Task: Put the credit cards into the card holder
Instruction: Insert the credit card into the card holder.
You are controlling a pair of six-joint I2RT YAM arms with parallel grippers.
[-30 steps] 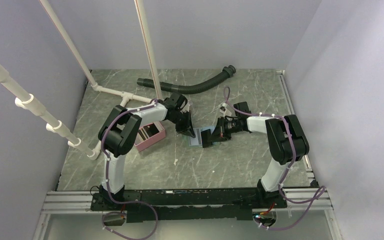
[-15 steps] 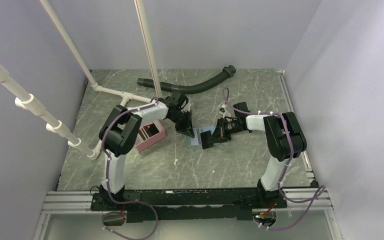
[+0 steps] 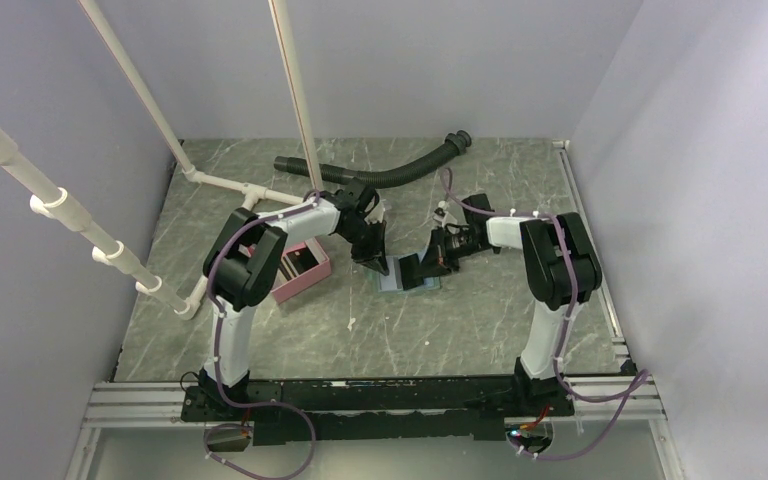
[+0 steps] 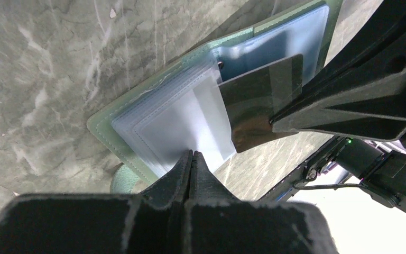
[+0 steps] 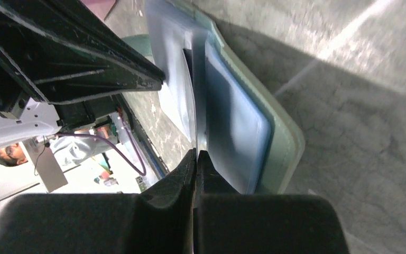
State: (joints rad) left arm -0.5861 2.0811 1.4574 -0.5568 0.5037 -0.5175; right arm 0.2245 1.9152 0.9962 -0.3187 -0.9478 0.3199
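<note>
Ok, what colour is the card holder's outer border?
Pale green, on the card holder; clearest in left wrist view.

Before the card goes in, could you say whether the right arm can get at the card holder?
Probably yes: its card overlaps the open card holder, and the shut left jaws sit at a different edge.

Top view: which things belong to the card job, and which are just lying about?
In the job: card holder, credit card, left gripper, right gripper.
Lying about: pink box, black hose, white pipes.
</note>
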